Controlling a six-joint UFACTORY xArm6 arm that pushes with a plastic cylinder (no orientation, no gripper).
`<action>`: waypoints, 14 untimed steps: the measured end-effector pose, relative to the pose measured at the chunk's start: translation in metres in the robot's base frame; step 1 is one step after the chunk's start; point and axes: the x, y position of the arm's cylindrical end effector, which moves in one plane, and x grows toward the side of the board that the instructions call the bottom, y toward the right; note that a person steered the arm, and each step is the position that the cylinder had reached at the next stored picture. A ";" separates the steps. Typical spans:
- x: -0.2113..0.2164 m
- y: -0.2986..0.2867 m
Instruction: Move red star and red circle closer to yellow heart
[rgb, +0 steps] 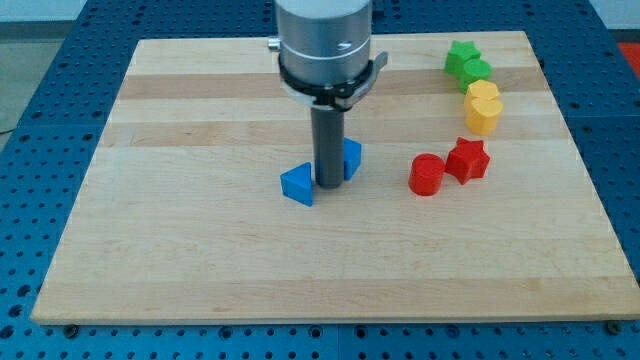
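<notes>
My tip sits on the wooden board, near the middle, wedged between two blue blocks. I have no claw to open or close, only this plain dark rod, and it holds nothing. One blue block, a triangle, lies just to the view's left of the tip and looks to be touching it. The other blue block is half hidden behind the rod on the view's right, so I cannot tell its shape.

I count eight blocks in all: two blue, two red, two green, and two yellow stacked close.

The red circle and the red star stand side by side, touching, well to the view's right of my tip. The star is nearer the yellow heart, which sits just above it toward the view's top. Another yellow piece presses against the heart's upper side. Above that, a green block and a green star crowd together near the board's top right corner.
</notes>
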 end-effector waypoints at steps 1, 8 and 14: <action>0.002 0.046; 0.007 0.149; -0.034 0.140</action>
